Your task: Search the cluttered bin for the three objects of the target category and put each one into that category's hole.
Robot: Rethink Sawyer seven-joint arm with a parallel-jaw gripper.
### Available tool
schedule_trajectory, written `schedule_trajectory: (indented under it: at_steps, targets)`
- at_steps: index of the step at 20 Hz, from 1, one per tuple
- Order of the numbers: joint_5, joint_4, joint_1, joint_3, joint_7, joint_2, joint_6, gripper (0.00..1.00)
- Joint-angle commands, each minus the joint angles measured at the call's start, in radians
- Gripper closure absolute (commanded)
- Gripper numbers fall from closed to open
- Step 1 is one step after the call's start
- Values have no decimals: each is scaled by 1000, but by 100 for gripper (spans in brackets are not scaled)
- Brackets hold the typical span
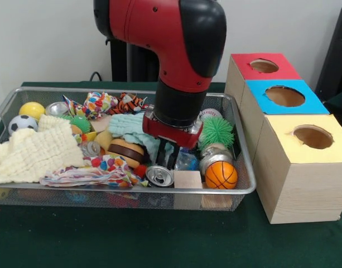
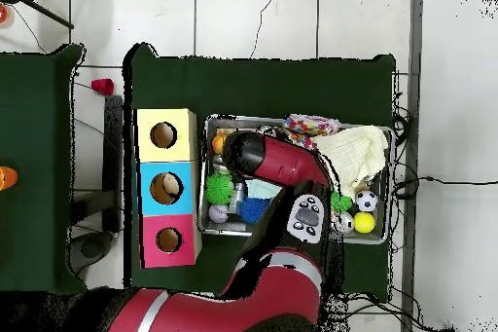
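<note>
We are seeing the red and black arm's pincer [image 1: 169,158] reaching down into the wide silver wire-mesh bin [image 1: 242,191] on the green tabletop [image 1: 159,240], its dark fingers sitting apart with nothing between them. A small see-through plastic bottle [image 1: 187,162] is lying just beside the fingertips, touching a silver pull-tab can [image 1: 159,176]. The round hole [image 1: 285,96] in the bright blue box top is standing beside the bin, well apart from the pincer.

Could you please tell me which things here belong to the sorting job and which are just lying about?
Job: gripper, bin, see-through bottle beside the gripper, blue-topped box's hole.
Lying about: silver can, orange ball, green spiky ball, cream cloth, toy burger, red-topped box, yellow-topped box.
</note>
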Motion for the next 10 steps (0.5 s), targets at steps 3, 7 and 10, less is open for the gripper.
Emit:
schedule_trajectory:
  at_steps: [3, 7, 10]
  targets:
    - [39, 90, -30, 145, 201, 115, -64, 100]
    - [54, 89, -20, 121, 210, 64, 26, 100]
    - [45, 88, 0, 79, 204, -11, 134, 100]
